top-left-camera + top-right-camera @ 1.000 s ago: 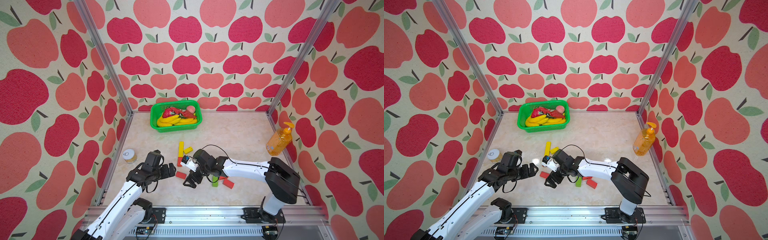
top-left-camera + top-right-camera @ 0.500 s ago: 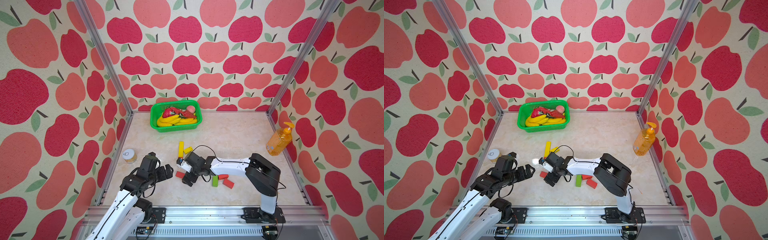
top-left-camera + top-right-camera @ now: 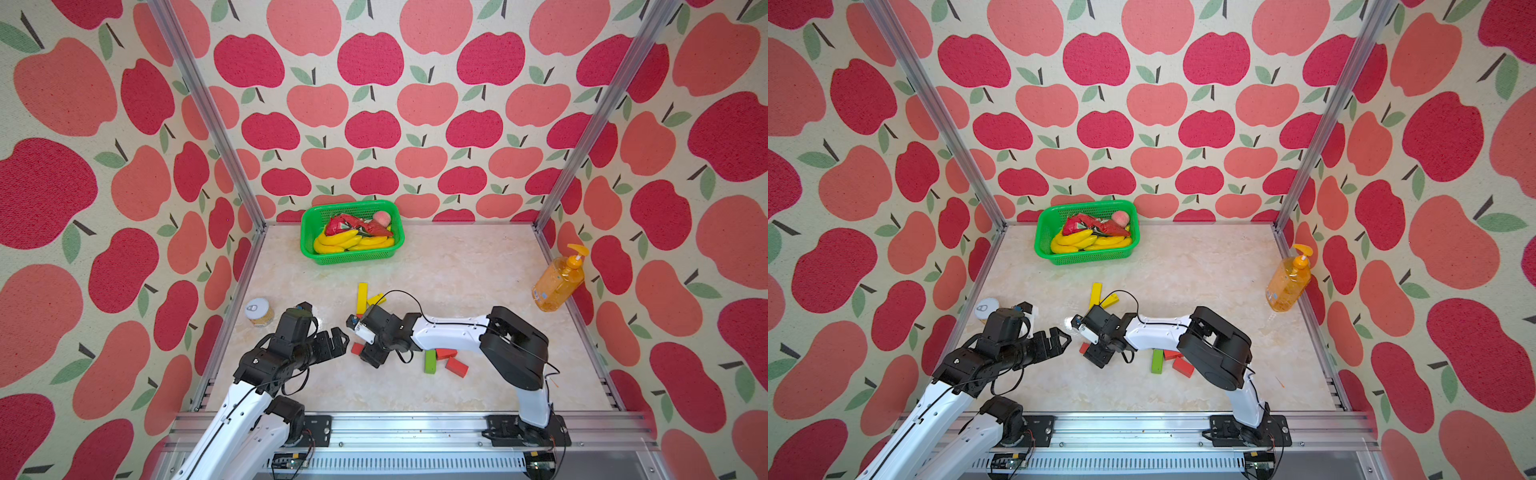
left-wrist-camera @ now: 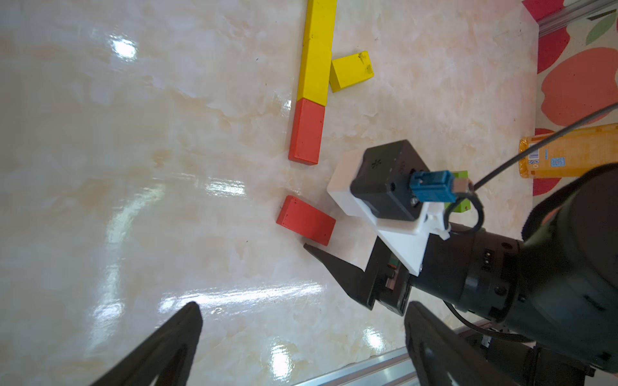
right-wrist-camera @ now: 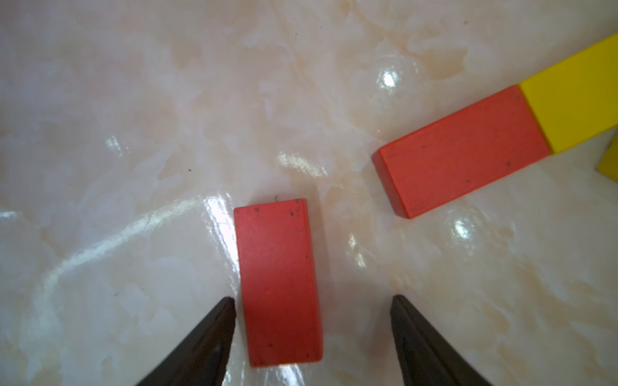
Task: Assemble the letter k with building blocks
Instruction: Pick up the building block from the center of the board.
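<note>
Partly open, right claw (image 5: 313, 298) straddles a matte rectangular red brick (image 5: 277, 280); left claw (image 4: 302, 304) gapes.

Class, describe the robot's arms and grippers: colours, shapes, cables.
The left arm and right arm have white links and black joints. The left gripper and right gripper have black, tapering, pointed fingers. A thin black cable and blue connector serve the right wrist camera.

Red block (image 5: 279, 284); green basket (image 3: 353, 257); apple-patterned walls (image 3: 374, 62).

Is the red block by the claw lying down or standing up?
Lying down: the red block rests flat on the table, broad face up, within the open right gripper.
</note>
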`<action>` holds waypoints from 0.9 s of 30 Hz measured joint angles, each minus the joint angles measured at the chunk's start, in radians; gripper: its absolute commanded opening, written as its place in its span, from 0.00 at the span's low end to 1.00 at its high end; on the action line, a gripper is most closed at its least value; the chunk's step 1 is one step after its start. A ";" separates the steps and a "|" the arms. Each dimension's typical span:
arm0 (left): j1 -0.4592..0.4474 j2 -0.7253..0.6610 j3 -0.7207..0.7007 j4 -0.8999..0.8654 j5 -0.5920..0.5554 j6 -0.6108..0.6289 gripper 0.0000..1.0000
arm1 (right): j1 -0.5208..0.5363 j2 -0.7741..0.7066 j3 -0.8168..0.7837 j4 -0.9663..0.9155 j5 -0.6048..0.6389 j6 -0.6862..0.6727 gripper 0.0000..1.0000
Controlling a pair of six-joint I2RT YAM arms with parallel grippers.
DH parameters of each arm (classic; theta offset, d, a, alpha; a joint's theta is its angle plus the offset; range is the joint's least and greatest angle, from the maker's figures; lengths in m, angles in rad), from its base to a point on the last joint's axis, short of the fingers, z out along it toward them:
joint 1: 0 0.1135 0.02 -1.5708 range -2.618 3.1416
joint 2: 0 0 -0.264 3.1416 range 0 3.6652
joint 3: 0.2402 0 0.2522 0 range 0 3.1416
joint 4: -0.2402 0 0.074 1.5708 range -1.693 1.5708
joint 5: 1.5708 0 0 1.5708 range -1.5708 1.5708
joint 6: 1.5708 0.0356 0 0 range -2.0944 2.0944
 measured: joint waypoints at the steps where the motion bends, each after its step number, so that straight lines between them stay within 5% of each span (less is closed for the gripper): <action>1: 0.000 0.003 0.006 -0.008 0.014 0.001 0.98 | 0.006 0.005 0.008 -0.002 0.001 0.000 0.71; 11: 0.000 0.012 0.061 -0.155 0.197 0.009 0.98 | 0.025 0.019 0.026 -0.009 0.014 -0.008 0.55; 22: 0.002 -0.061 0.106 -0.293 0.206 0.042 0.98 | 0.025 0.032 0.043 -0.010 0.024 -0.016 0.26; 27: 0.002 -0.053 0.108 -0.297 0.206 0.055 0.98 | 0.025 0.028 0.035 -0.008 0.006 -0.015 0.23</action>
